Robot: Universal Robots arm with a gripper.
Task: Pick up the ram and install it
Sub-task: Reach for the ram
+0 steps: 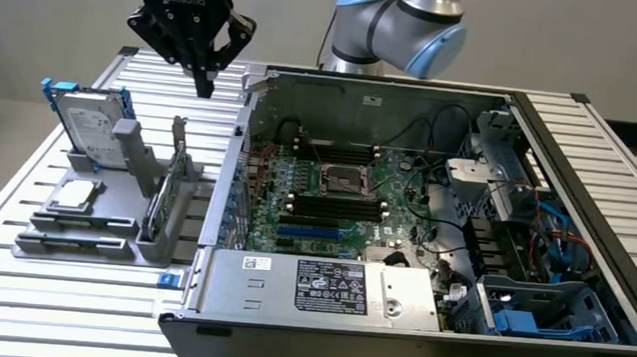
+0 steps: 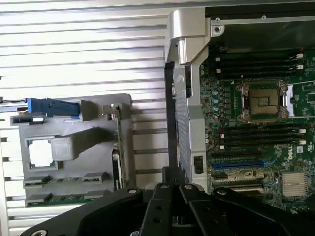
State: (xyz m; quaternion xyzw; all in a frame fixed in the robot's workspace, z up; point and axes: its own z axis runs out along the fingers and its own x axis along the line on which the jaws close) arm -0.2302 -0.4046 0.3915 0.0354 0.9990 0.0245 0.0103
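Note:
The ram (image 1: 71, 244) is a thin dark green stick standing on its long edge in a slot at the near end of the grey holder (image 1: 26, 252). It also appears as the ram (image 2: 54, 199) in the wrist view. My gripper (image 1: 204, 87) hangs high above the slatted table, behind the holder and beside the open computer case's far corner, well away from the ram. Its black fingers (image 2: 165, 196) are pressed together and hold nothing. The motherboard (image 1: 400, 202) lies open in the case, with long black memory slots (image 1: 333, 206) on either side of the processor socket (image 1: 341, 180).
The holder also carries a silver hard drive with blue rails (image 1: 89, 123), an upright card with a metal bracket (image 1: 165, 198) and a small square chip (image 1: 74, 197). The case wall (image 1: 236, 165) rises between holder and motherboard. Cables and drive cages (image 1: 514, 240) crowd the case on the exterior view's right.

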